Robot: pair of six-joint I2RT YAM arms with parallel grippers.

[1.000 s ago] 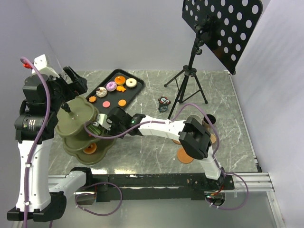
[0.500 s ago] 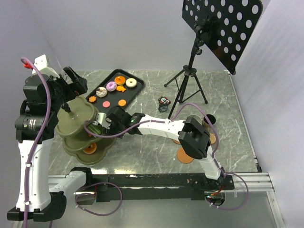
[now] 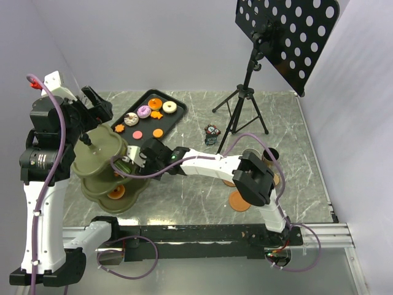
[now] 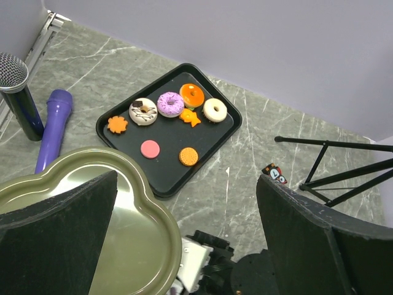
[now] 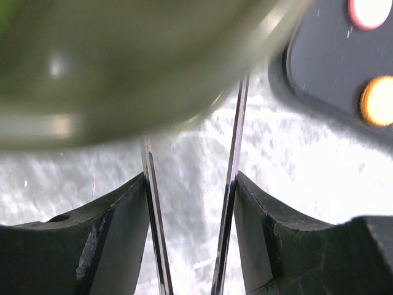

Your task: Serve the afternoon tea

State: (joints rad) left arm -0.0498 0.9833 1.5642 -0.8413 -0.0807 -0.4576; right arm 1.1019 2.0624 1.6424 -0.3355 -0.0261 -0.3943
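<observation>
right fingers grip tongs, tips hidden behind blurred stand | left fingers wide apart, empty

One black tray carries four donuts and four small pastries, alongside two microphones and one pair of tongs.

In the upper left of centre, a black tray on the marbled table holds a purple donut, an orange donut, a white donut and smaller flat pastries. At the left edge the left arm rises beside an olive three-tier stand, whose lower tier carries an orange piece. The right arm reaches from lower right across to the stand, its right gripper at the stand's rim, with an orange saucer by its elbow.
</observation>
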